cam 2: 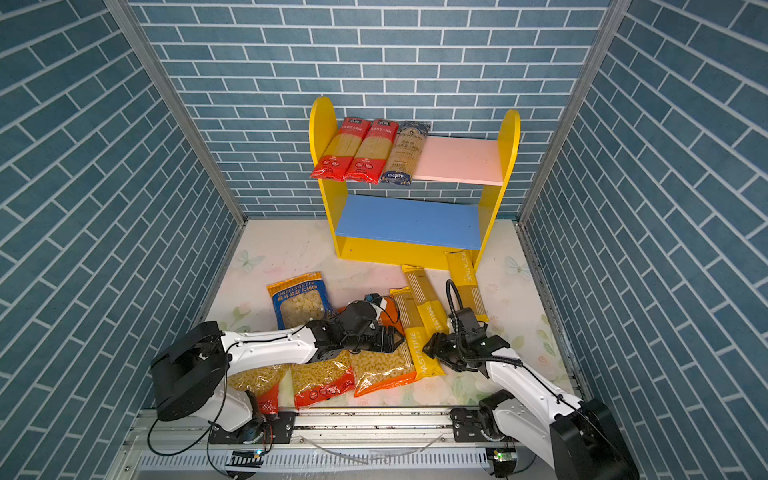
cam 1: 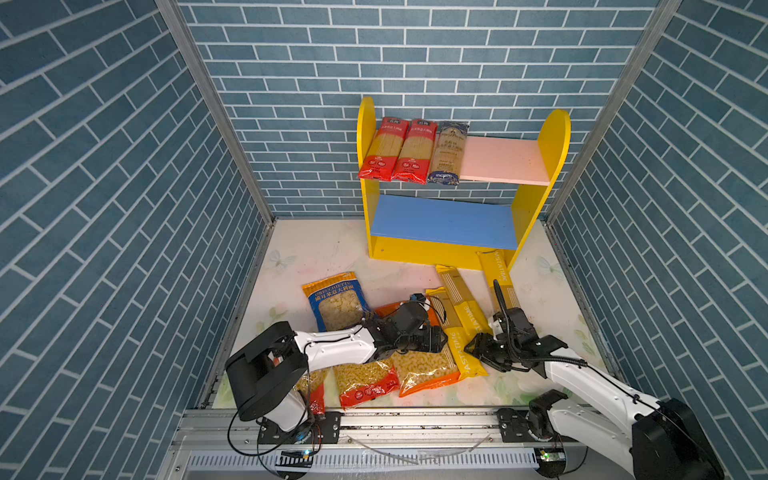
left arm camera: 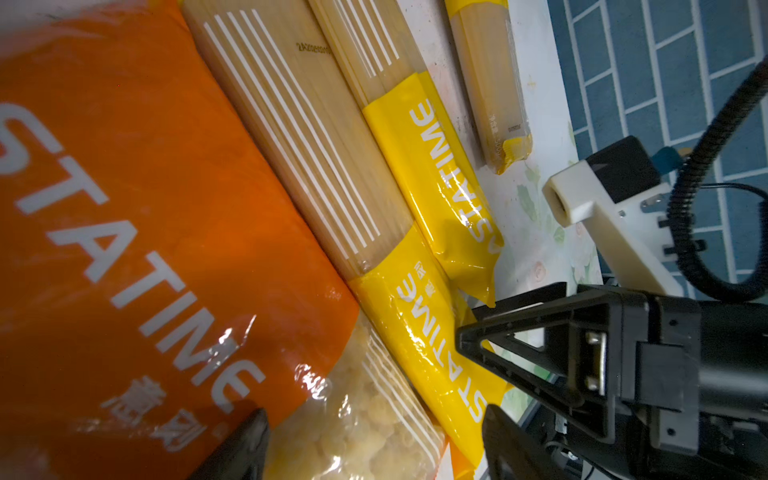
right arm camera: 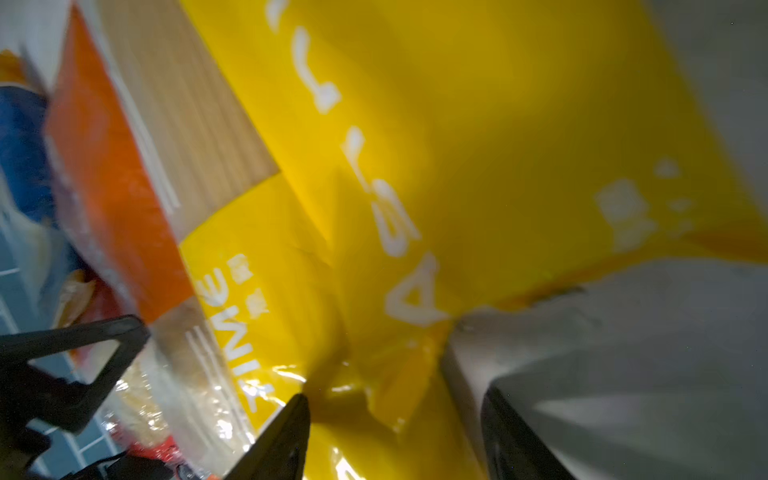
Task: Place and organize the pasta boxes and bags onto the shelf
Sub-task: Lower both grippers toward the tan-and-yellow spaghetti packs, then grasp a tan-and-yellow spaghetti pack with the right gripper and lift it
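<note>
**Work cell, seen from above.** A pale tabletop printed with faint flowers and butterflies point(cam 1: 316, 257) is closed on three sides by blue brick-patterned wall panels point(cam 1: 104, 187). A grey aluminium rail point(cam 1: 415, 419) runs behind both pincers, at the arm bases.

**Pincers.** The left pincer point(cam 1: 434, 338) has its jaws wide, closed on nothing, and hangs just over the one orange short-pasta bag point(cam 1: 428, 374). The right pincer point(cam 1: 471, 349) stands near it with jaws part-way apart. In the right wrist view one finger point(right arm camera: 286, 432) meets crinkled yellow film and the other lies over bare tabletop, so nothing is clamped.

**Counts on the tabletop.**
- Three long yellow PASTATIME spaghetti packs: two point(cam 1: 463, 365) between the pincers, one point(cam 1: 459, 291) point(cam 1: 496, 268) beyond the right pincer.
- One blue orecchiette bag point(cam 1: 332, 303), beyond the left pincer's wrist.
- Two red short-pasta bags point(cam 1: 365, 384) point(cam 2: 259, 384), back from the left pincer towards the rail, the second partly under the arm.

**Shelf.** The two-tier wooden shelf with yellow round-topped side panels point(cam 1: 550, 141) stands well beyond both pincers at the back wall.
- Its pink upper board point(cam 1: 505, 160) carries two red spaghetti packs point(cam 1: 384, 147) point(cam 1: 415, 149) and one dark blue spaghetti pack point(cam 1: 449, 153), side by side.
- Its blue lower board point(cam 1: 440, 220) sits beneath.
</note>
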Controlling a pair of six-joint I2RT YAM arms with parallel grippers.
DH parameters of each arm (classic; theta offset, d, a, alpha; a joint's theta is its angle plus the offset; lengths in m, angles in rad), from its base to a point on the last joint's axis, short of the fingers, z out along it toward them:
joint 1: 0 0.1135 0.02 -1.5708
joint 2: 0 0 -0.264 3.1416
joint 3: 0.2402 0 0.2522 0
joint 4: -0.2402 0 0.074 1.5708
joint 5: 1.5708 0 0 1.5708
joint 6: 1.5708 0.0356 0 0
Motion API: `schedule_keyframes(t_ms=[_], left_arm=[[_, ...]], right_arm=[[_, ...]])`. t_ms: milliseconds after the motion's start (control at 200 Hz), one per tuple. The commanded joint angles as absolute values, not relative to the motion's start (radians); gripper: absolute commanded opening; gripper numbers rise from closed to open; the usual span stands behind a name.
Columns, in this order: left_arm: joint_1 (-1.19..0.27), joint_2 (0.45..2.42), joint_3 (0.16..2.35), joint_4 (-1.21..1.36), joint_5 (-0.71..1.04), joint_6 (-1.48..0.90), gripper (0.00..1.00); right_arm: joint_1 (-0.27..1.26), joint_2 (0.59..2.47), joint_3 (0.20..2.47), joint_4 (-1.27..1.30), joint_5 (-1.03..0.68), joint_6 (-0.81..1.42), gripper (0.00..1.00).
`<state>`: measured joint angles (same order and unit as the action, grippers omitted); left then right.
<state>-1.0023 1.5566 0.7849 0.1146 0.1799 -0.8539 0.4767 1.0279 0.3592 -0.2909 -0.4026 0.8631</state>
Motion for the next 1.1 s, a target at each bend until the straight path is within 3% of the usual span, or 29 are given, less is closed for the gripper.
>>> schedule_keyframes(t_ms=[0, 215, 465, 565, 795, 1090], left_arm=[[-1.007, 1.562, 0.77, 0.15, 0.177, -0.867, 0.81], [-0.99, 1.532, 0.748, 0.14, 0.169, -0.863, 0.81], [-0.89, 1.427, 0.701, 0.167, 0.244, -0.895, 0.81], [-0.819, 1.355, 0.595, 0.322, 0.293, -0.98, 0.82], [-0.769, 1.318, 0.512, 0.647, 0.349, -1.132, 0.89], [-0.769, 1.395, 0.482, 0.888, 0.34, -1.232, 0.88]], right_arm=[[0.476, 1.112, 0.287, -0.1, -0.574, 0.869, 0.58], [0.475, 1.047, 0.248, 0.063, -0.661, 0.926, 0.23], [0.476, 0.896, 0.312, 0.066, -0.693, 1.043, 0.07], [0.477, 0.827, 0.331, 0.099, -0.68, 1.116, 0.01], [0.557, 0.684, 0.434, 0.107, -0.578, 1.109, 0.0], [0.697, 0.723, 0.51, 0.246, -0.474, 1.111, 0.0]])
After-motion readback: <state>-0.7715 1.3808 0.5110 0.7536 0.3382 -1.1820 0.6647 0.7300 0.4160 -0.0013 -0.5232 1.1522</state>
